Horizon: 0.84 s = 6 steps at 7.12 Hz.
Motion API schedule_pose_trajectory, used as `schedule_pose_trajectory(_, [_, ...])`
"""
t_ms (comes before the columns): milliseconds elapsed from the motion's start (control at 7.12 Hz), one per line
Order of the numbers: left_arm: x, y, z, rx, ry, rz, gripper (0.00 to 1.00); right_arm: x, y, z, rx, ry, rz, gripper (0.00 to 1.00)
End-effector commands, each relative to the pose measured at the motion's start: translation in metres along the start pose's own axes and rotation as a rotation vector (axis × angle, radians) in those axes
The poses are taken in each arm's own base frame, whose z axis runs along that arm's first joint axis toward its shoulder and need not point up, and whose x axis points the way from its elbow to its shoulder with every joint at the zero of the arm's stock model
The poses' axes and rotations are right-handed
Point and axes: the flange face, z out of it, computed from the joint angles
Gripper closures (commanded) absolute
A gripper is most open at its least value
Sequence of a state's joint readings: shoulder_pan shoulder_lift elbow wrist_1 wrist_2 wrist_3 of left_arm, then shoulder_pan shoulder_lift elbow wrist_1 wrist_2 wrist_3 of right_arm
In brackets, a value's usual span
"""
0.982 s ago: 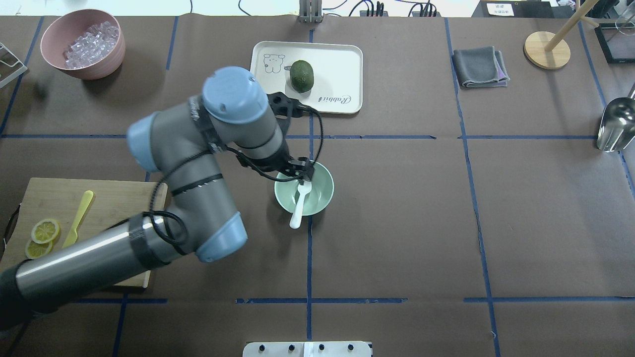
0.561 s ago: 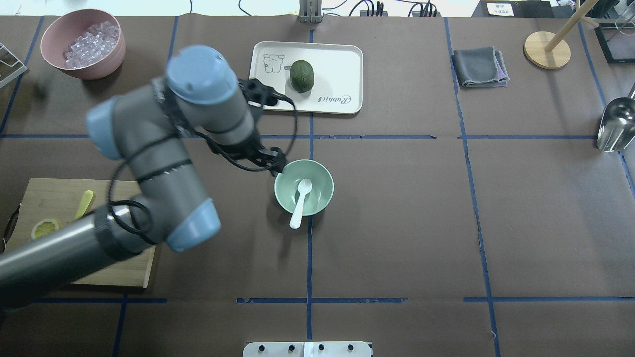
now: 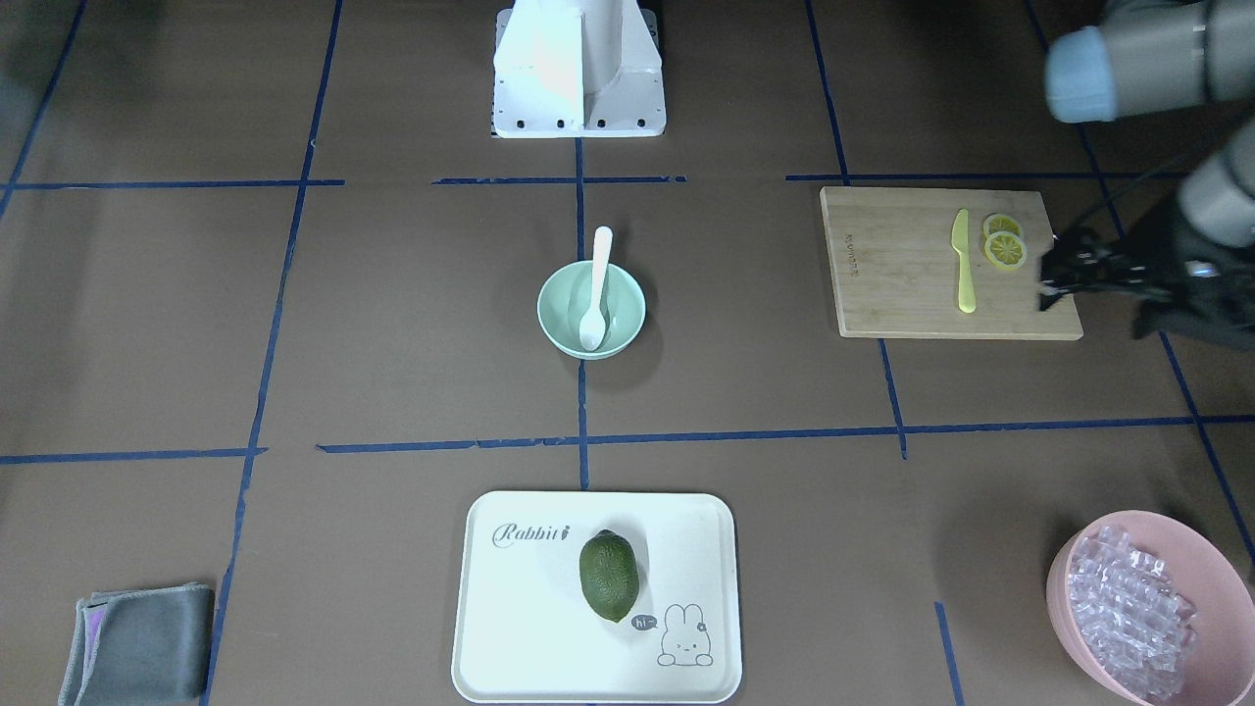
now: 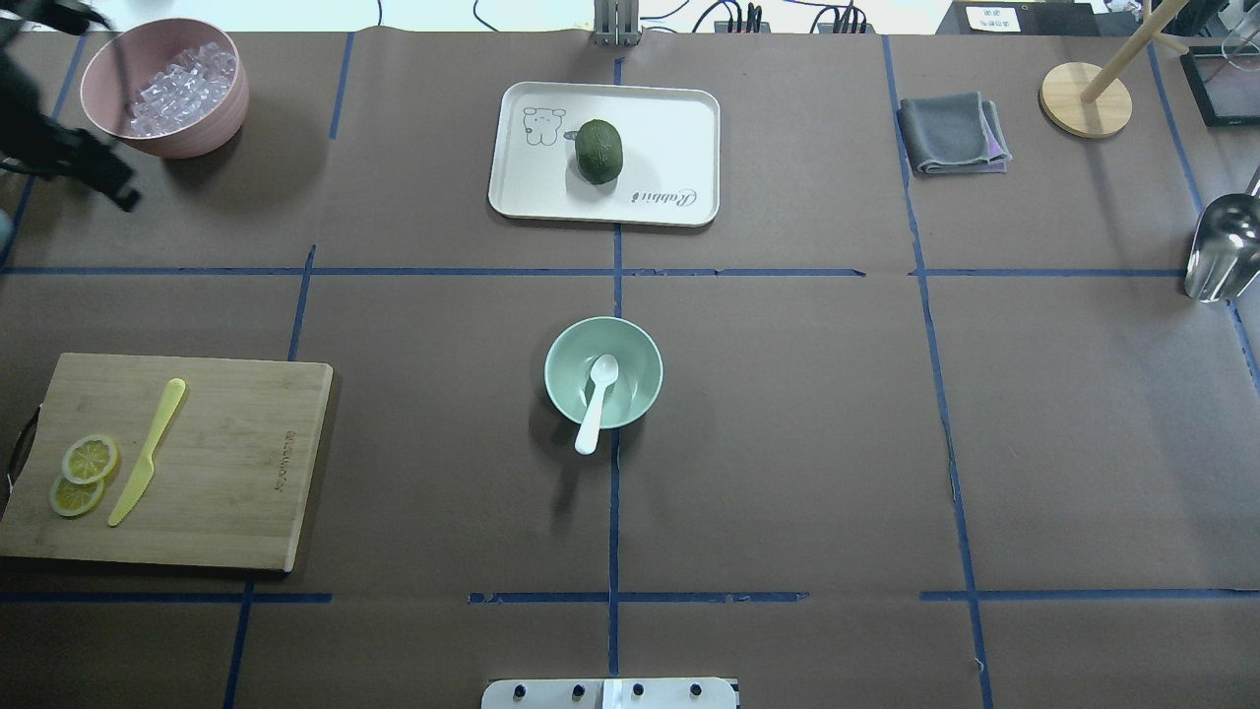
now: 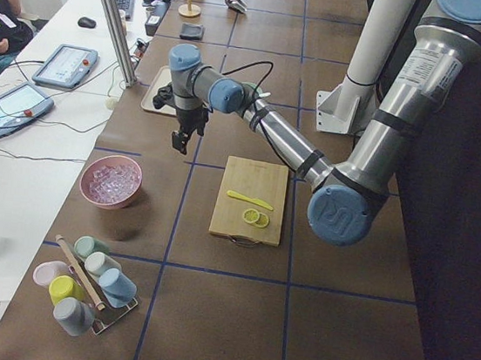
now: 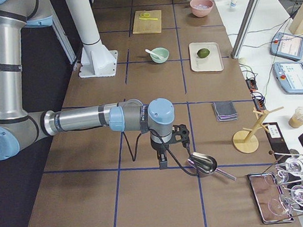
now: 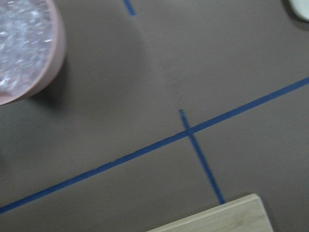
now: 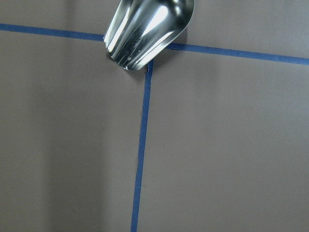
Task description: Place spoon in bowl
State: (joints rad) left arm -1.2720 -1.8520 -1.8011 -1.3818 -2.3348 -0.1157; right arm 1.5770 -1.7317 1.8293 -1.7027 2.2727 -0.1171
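The white spoon (image 4: 597, 399) lies in the pale mint-green bowl (image 4: 557, 356) at the table's middle, scoop down inside, handle resting on the near rim and sticking out over it. In the front view the spoon (image 3: 596, 284) and bowl (image 3: 551, 316) show the same. My left gripper (image 4: 123, 192) is far off at the table's left, beside the pink bowl, open and empty; it also shows in the front view (image 3: 1051, 275). My right gripper (image 6: 162, 164) shows only in the right side view, over a metal scoop; I cannot tell whether it is open or shut.
A pink bowl (image 4: 197, 133) of clear pieces stands far left. A white tray (image 4: 679, 118) holds a green fruit (image 4: 598, 150). A cutting board (image 4: 236, 453) carries a yellow-green knife (image 4: 148, 448) and lemon slices (image 4: 84, 473). A grey cloth (image 4: 950, 133) and metal scoop (image 4: 1221, 251) lie right.
My left arm has let go of the spoon and drawn back from the bowl to the far left, near the pink bowl. The spoon has stayed in the bowl.
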Motion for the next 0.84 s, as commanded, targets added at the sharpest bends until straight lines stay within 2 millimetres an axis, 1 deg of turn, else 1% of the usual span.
schedule_pose_trajectory(0, [-0.129, 0.084, -0.02, 0.016, 0.039, -0.055, 0.0, 0.0, -0.001, 0.0, -0.001, 0.001, 0.004, 0.0])
schedule_pose_trajectory(140, [-0.16, 0.116, -0.014, 0.006, 0.031, -0.051, 0.0, 0.0, -0.001, 0.0, 0.001, -0.001, 0.003, 0.0])
schedule_pose_trajectory(281, [-0.177, 0.144, -0.003, -0.018, 0.032, -0.077, 0.0, -0.001, -0.001, -0.001, 0.002, 0.0, 0.002, 0.0])
schedule_pose_trajectory(421, [-0.182, 0.16, 0.004, -0.033, 0.033, -0.095, 0.0, 0.0, -0.001, -0.001, 0.002, 0.001, 0.002, 0.0])
schedule_pose_trajectory(561, [-0.199, 0.169, -0.008, -0.001, 0.025, -0.131, 0.0, -0.001, -0.001, -0.001, 0.002, 0.0, 0.002, 0.0])
schedule_pose_trajectory(702, [-0.211, 0.181, 0.003, -0.024, 0.031, -0.174, 0.0, -0.002, -0.002, -0.002, 0.005, 0.0, 0.002, 0.0])
